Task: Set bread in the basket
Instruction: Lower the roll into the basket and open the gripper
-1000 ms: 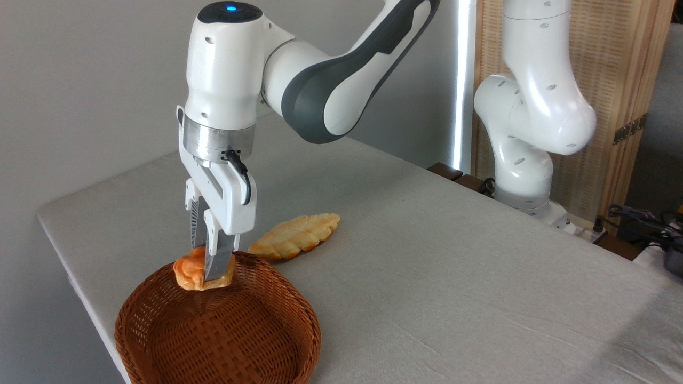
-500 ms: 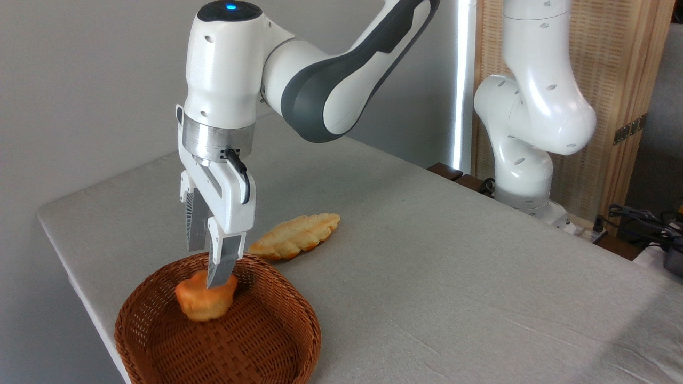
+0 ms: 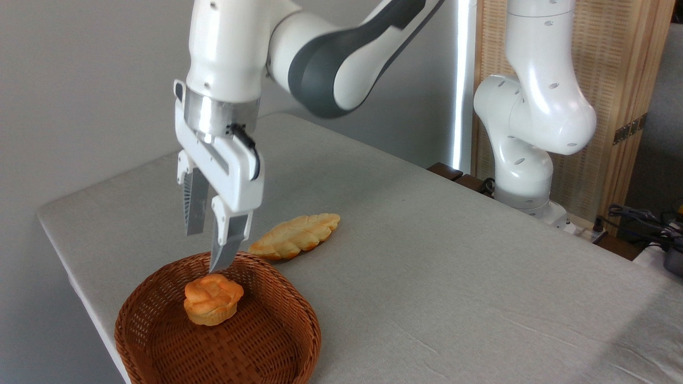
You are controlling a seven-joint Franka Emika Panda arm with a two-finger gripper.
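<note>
Since the earlier pictures the bread (image 3: pixel 213 299) has dropped out of the grip and the pincer (image 3: pixel 207 250) has lifted clear above it. The one fixed camera view shows the pincer released, its two fingers apart and empty, the nearer tip hanging just over the bun. The bread sits upright on the floor of the basket (image 3: pixel 160 352), toward its back wall, knotted top up. A braided loaf (image 3: pixel 294 235) lies on the surface (image 3: pixel 453 277) just behind the basket rim. The bun looks light and slightly yielding; its paler sides would suit a grip best. No writing or brand marks are legible anywhere.
</note>
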